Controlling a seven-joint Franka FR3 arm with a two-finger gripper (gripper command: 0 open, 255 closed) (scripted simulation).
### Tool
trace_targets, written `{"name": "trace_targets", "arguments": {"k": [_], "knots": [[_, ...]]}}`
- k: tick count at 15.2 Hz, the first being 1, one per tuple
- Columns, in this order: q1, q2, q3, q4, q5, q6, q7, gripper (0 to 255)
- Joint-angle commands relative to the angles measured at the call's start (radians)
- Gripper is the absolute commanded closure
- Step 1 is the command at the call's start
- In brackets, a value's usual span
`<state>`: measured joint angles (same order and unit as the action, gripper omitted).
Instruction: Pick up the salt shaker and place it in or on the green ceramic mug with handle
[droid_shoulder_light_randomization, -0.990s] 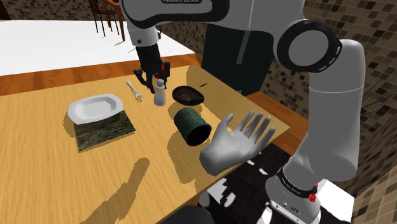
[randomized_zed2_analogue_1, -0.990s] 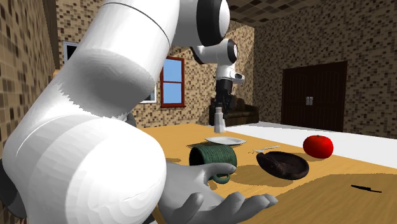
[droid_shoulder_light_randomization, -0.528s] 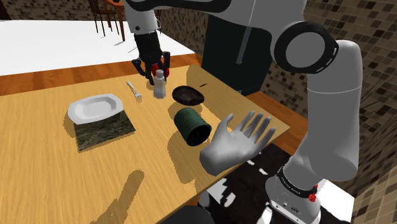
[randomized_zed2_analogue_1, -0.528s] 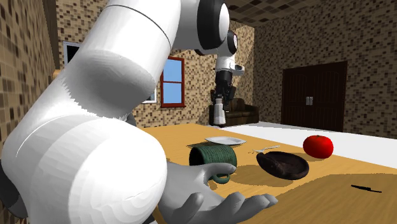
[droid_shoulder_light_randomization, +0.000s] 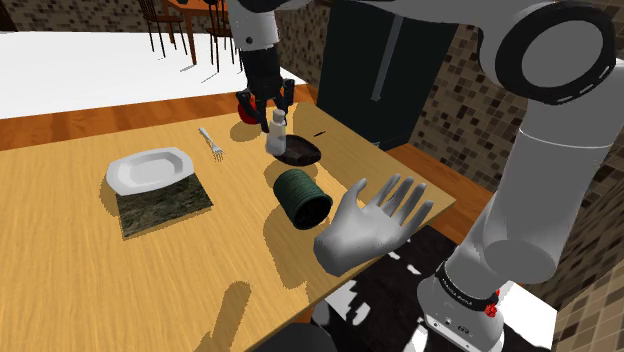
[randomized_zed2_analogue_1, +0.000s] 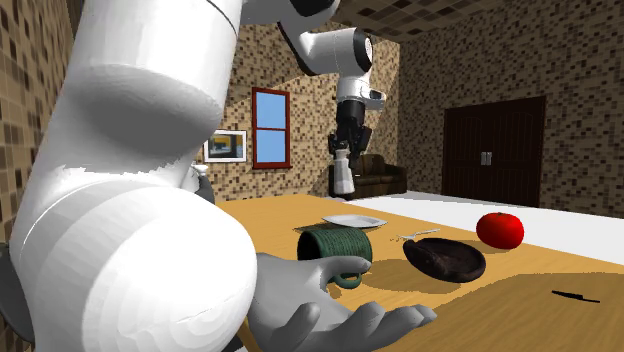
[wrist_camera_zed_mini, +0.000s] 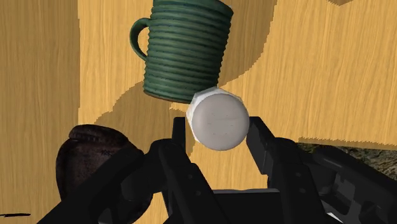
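on the surface (droid_shoulder_light_randomization: 80, 260) the mug (droid_shoulder_light_randomization: 302, 196) lies on its side beside a dark dish (droid_shoulder_light_randomization: 300, 151), both unmoved. the hand (droid_shoulder_light_randomization: 274, 110), clamped on the shaker (droid_shoulder_light_randomization: 276, 136), has lifted it clear and swung it toward the shoulder view's right, in the air near the dish. the pickup looks done, and the mug is close ahead.

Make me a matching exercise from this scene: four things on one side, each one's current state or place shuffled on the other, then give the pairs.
Things:
1. salt shaker
2. green mug
3. white plate
4. fork

States:
A. lying on its side
B. resting partly on a dark mat
C. clasped by the end effector, above the table
D. flat on the table, next to the plate

Pairs: 1-C, 2-A, 3-B, 4-D
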<state>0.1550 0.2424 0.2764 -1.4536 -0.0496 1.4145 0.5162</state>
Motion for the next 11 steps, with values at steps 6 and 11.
{"name": "trace_targets", "arguments": {"k": [6, 11], "knots": [[-0.063, -0.322, -0.034, -0.373, 0.058, 0.061, -0.101, 255], [-0.061, -0.322, -0.035, -0.44, 0.058, 0.129, -0.1, 255]]}}
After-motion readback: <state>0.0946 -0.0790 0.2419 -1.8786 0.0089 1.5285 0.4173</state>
